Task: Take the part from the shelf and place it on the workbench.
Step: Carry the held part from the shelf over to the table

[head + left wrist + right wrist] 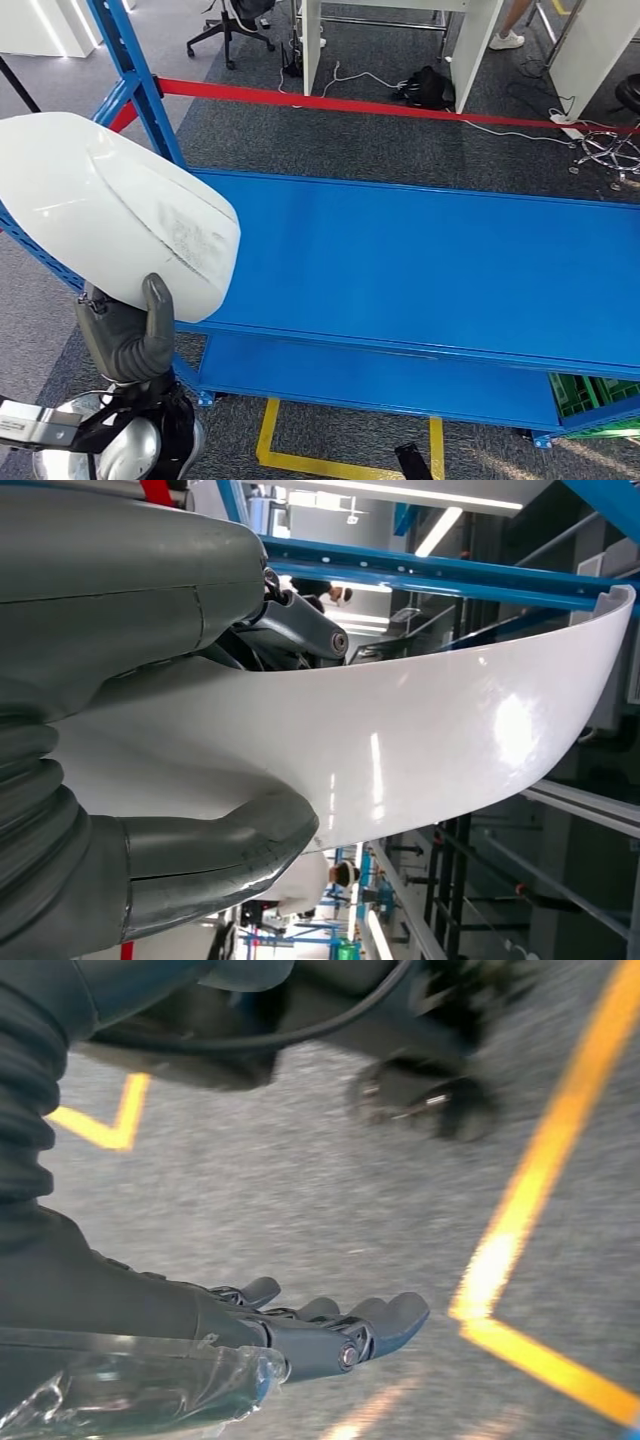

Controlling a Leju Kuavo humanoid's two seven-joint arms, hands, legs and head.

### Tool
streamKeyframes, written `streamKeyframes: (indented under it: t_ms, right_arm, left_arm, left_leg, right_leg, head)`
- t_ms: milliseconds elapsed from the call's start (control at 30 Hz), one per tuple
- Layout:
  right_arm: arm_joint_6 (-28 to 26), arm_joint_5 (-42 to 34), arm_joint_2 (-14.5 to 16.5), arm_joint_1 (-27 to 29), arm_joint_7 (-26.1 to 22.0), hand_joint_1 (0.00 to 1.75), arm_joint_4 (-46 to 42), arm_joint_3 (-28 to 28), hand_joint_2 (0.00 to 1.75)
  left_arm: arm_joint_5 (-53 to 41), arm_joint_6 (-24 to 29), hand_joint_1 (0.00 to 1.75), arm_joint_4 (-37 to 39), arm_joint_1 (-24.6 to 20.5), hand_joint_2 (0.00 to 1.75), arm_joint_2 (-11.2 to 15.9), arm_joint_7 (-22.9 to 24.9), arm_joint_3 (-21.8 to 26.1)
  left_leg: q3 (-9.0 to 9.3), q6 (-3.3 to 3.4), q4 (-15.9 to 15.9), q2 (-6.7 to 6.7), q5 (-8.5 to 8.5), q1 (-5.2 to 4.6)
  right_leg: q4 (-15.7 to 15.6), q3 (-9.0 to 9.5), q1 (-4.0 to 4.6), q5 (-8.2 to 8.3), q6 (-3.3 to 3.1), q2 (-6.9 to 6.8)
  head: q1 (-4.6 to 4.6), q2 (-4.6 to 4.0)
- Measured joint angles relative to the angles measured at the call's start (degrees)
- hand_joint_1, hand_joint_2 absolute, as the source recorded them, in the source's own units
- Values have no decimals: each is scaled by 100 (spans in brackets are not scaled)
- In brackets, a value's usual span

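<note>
Head view: left hand (128, 335) clamped under white part (113, 215), lifted off shelf (423, 270) for carrying; right hand (317, 1330) hanging, fingers extended, empty.

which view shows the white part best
The head view: the white part shows nearly whole, held by the left hand. The left wrist view gives a close glossy underside; the right wrist view faces the floor.

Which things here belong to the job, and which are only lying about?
Belonging to the job:
- white part, held by the left hand
- blue shelf

Only lying about:
- red tape
- office chair
- cables on the floor
- green crate under the shelf
</note>
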Motion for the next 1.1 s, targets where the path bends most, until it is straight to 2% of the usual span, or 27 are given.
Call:
streamKeyframes:
  t_ms: [333, 833, 1100]
  right_arm:
    - [-58, 86, -50, 82, 712, 0, 0, 110, 175]
    - [-116, 124, -61, 64, 1077, 0, 0, 110, 175]
    - [-106, 118, -63, 83, 1103, 0, 0, 110, 175]
  left_arm:
    - [69, -209, 175, 65, -69, 175, -1, 0, -56]
    - [74, -253, 175, 147, -170, 175, -5, 0, -61]
    - [70, -252, 175, 170, -192, 175, -4, 0, -63]
  left_leg:
    - [0, 0, 0, 0, 0, 0]
    - [0, 0, 1, 0, -1, -1]
    - [-3, 71, 19, 0, -30, -56]
  right_leg:
    - [-1, 0, 0, 0, 0, 1]
    - [-2, 0, 0, 0, 0, 0]
    - [-14, 6, -62, 5, 54, 5]
  head:
    - [0, 0]
    - [1, 0]
    - [-1, 0]
